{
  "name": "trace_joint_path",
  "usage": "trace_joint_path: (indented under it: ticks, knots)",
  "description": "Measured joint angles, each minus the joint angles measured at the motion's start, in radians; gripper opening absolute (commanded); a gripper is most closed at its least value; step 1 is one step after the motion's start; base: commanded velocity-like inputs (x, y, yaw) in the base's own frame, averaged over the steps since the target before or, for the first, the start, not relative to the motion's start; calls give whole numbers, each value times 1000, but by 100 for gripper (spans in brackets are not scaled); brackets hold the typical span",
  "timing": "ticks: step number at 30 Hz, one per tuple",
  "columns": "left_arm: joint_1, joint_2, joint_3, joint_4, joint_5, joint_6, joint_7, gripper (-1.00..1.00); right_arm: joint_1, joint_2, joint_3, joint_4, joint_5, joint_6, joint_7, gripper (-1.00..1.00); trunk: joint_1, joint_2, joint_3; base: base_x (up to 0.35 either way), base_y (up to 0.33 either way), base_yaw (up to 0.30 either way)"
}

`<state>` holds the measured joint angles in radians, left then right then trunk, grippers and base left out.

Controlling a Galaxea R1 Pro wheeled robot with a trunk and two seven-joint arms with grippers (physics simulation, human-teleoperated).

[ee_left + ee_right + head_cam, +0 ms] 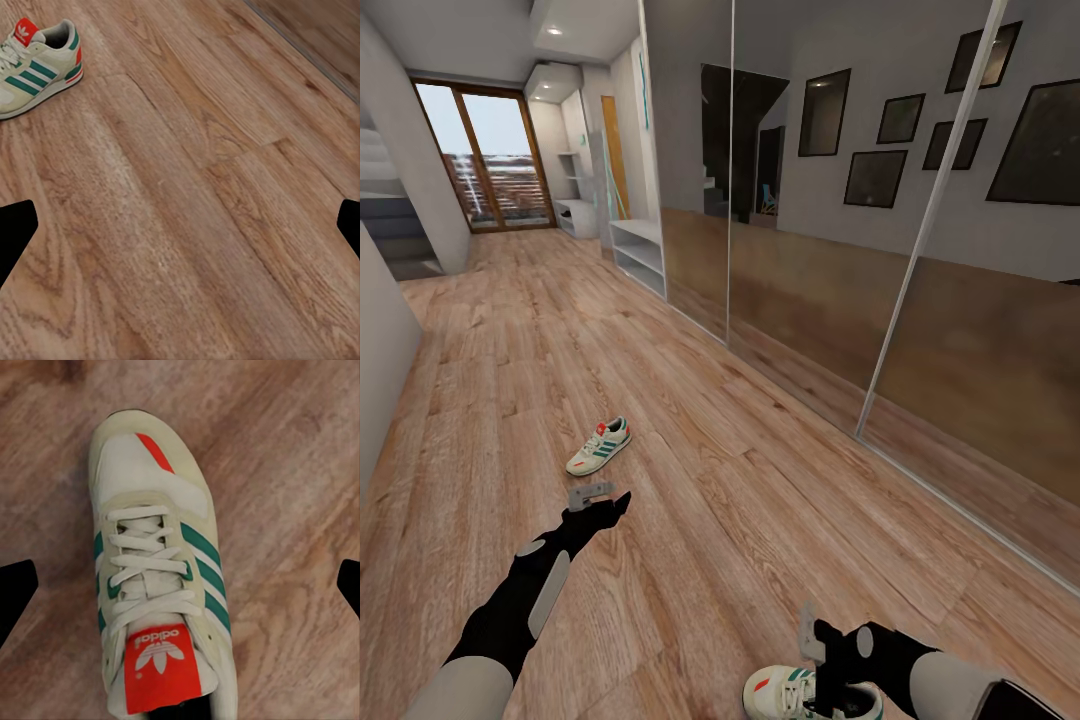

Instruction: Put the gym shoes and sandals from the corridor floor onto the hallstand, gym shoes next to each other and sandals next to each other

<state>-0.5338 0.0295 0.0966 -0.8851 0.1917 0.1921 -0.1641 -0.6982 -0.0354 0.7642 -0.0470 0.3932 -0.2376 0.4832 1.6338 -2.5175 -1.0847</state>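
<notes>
One gym shoe (600, 446), white with green stripes and a red-orange heel, lies on the corridor floor (740, 480) just beyond my left gripper (594, 494). In the left wrist view that gym shoe (37, 67) sits off to one side, and the left gripper (180, 232) is open over bare planks. The second gym shoe (800, 694) lies directly beneath my right gripper (822, 648). In the right wrist view this gym shoe (154, 585) lies lengthwise between the wide-open fingers (15, 592), apart from them. The white hallstand (640, 250) stands far down the corridor. The sandals are out of view.
A mirrored sliding wardrobe (880, 260) runs along the right side of the corridor. A grey wall (380, 380) closes in on the left. Glass doors (490, 160) end the corridor, with wide wood floor between.
</notes>
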Motion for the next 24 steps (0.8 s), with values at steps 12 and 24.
trace_joint_path:
  ticks: [12,24]
  knots:
    - [3,-9,0,41,-1,-3,2,100,20,-12,-13,-18,-4,-9,-5,100,0,0,0,0,0,0]
    - [3,-9,0,41,-1,-3,2,100,20,-12,-13,-18,-4,-9,-5,100,0,0,0,0,0,0]
